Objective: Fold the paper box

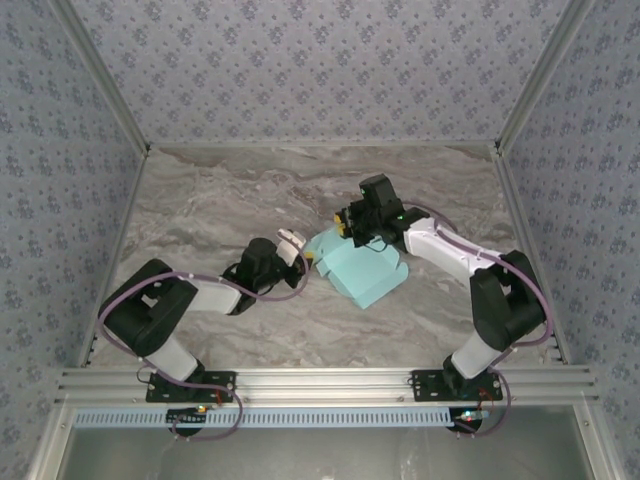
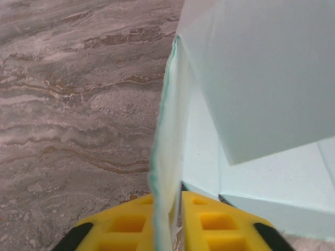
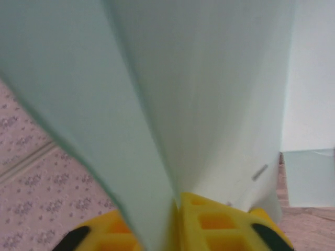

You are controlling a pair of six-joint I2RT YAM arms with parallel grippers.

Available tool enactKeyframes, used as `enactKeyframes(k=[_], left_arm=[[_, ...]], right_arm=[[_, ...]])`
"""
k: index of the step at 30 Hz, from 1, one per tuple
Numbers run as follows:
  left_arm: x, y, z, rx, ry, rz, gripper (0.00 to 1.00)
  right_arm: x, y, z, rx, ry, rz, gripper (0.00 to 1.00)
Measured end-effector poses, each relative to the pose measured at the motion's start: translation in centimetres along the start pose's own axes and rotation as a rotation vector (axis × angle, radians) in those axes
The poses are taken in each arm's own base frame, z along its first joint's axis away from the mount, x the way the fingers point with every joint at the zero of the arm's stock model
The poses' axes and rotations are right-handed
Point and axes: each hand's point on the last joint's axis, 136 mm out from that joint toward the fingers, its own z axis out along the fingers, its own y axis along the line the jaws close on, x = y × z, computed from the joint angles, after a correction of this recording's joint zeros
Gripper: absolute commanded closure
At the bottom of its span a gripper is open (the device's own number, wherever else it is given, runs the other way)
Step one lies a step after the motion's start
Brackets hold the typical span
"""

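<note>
The paper box (image 1: 372,270) is thin, matte, pale aqua card, partly folded. It lies mid-table on the grey-brown, marble-veined table (image 1: 220,200), between the two grippers. The left gripper (image 1: 297,243) pinches an upright flap edge-on between its yellow, waffle-moulded pads (image 2: 131,225). The right gripper (image 1: 348,225) is closing on a creased fold at the box's far edge, its pads (image 3: 214,222) still slightly apart. A small grey mark (image 3: 260,172) on the card is too blurred to read.
</note>
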Motion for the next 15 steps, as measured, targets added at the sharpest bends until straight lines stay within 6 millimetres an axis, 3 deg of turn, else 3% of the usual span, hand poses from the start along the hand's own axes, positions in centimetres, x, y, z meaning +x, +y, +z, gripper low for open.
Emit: enactKeyframes(k=[2,4,8,13,14,15], left_arm=[[0.2,0.2,0.3,-0.008,0.005,-0.035,0.6],[0.3,0.2,0.5,-0.003,0.004,-0.073,0.55],[0.1,0.1,0.6,0.003,-0.014,-0.141,0.48],[-0.1,-0.2,0.3,0.019,-0.029,-0.178,0.4],[-0.1,-0.4,0.1,0.025,-0.03,-0.185,0.27],[-0.1,-0.5,-0.2,0.032,-0.032,-0.185,0.24]], right_arm=[[-0.3,-0.4,0.3,-0.011,0.001,-0.017,0.97],[-0.7,-1.0,0.7,-0.026,0.007,-0.031,0.98],[-2.0,-2.0,1.2,-0.059,0.013,-0.062,0.96],[-2.9,-1.6,1.4,-0.13,0.005,-0.153,0.92],[-2.9,-1.3,1.4,-0.154,0.004,-0.185,0.92],[-2.9,-1.2,1.4,-0.17,0.002,-0.212,0.92]])
